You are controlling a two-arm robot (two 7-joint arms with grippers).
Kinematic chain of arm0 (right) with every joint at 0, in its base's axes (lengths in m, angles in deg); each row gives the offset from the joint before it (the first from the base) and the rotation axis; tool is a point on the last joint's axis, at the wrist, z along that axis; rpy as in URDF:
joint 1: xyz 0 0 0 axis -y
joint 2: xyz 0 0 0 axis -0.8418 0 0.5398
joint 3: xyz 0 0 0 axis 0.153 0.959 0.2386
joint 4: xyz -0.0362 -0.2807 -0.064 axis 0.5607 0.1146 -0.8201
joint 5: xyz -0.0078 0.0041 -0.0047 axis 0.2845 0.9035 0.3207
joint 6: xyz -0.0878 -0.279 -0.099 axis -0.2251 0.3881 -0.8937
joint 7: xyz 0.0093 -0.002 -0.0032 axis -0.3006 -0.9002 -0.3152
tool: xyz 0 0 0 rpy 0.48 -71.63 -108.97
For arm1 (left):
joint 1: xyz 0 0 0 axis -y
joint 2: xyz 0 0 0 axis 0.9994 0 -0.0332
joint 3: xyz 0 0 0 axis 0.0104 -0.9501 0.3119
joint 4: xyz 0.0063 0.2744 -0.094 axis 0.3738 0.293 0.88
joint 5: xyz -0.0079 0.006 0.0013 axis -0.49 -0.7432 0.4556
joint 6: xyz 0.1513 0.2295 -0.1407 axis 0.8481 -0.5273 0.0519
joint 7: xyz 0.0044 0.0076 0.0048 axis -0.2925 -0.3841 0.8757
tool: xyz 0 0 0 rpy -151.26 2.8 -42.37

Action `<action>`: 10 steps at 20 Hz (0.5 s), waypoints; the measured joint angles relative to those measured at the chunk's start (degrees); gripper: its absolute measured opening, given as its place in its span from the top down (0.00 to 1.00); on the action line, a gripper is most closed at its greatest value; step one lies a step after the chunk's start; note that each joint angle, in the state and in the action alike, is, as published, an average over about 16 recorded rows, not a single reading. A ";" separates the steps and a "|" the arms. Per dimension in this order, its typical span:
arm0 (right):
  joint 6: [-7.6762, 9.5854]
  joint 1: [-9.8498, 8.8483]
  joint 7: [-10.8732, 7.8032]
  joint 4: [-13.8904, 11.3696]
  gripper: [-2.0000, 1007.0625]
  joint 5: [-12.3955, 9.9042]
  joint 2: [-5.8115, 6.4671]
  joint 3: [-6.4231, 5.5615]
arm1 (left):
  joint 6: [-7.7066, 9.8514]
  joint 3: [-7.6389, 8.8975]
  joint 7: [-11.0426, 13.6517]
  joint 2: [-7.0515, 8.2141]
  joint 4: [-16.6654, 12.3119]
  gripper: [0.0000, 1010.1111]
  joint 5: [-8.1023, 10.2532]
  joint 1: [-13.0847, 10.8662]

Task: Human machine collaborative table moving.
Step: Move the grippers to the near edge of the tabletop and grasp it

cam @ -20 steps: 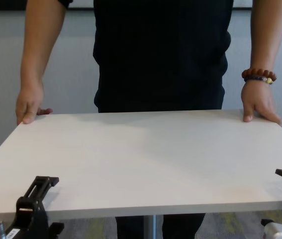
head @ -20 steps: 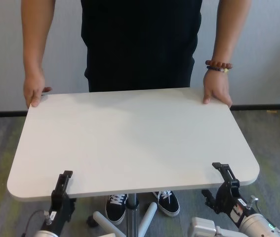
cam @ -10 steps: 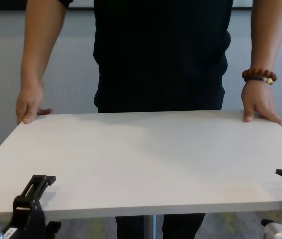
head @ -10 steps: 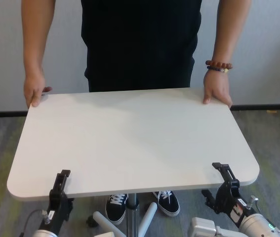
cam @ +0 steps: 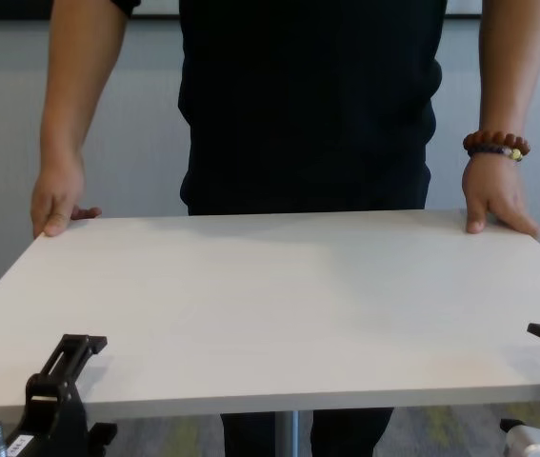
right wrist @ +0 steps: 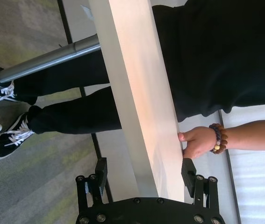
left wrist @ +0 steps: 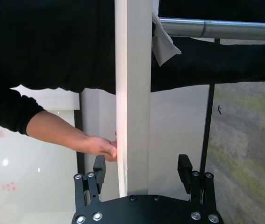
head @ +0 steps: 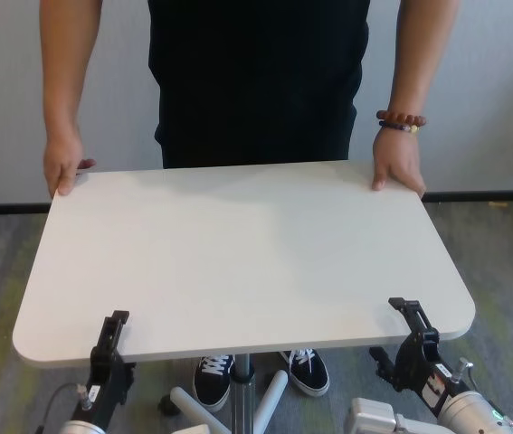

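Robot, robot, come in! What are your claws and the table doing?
Left claw and right claw open, straddling the table near edge. Human holds the far corners. Nothing in the way.

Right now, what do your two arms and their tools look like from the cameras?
Both tools, left tool and right tool, are black two-finger clamps on black plates studded with silver screws. Behind each is silver-grey housing; the right carries a small red-and-white label, the left a thin cable.

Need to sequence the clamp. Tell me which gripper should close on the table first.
Probably neither first. The left gripper and right gripper both stand open around the near edge of the table, one by each near corner. The person's hands hold the far corners. Closing both together looks sensible.
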 joint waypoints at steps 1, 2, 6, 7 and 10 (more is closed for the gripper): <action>0.00 0.00 0.00 0.00 0.00 0.00 0.00 0.00 | 0.00 0.00 0.01 0.00 -0.01 0.01 0.00 0.00; 0.00 0.00 0.00 0.00 0.00 0.00 0.00 0.00 | -0.01 0.01 0.02 0.01 -0.01 0.01 0.00 -0.01; 0.00 0.00 0.00 0.00 0.00 0.00 0.00 0.00 | -0.03 0.02 0.05 0.02 -0.02 0.01 0.00 -0.02; 0.00 0.00 0.00 0.00 0.00 0.00 0.00 0.00 | -0.03 0.02 0.05 0.02 -0.03 0.01 0.00 -0.02; 0.00 0.00 0.00 0.00 0.01 0.00 0.00 0.00 | -0.05 0.03 0.08 0.03 -0.04 0.01 0.01 -0.03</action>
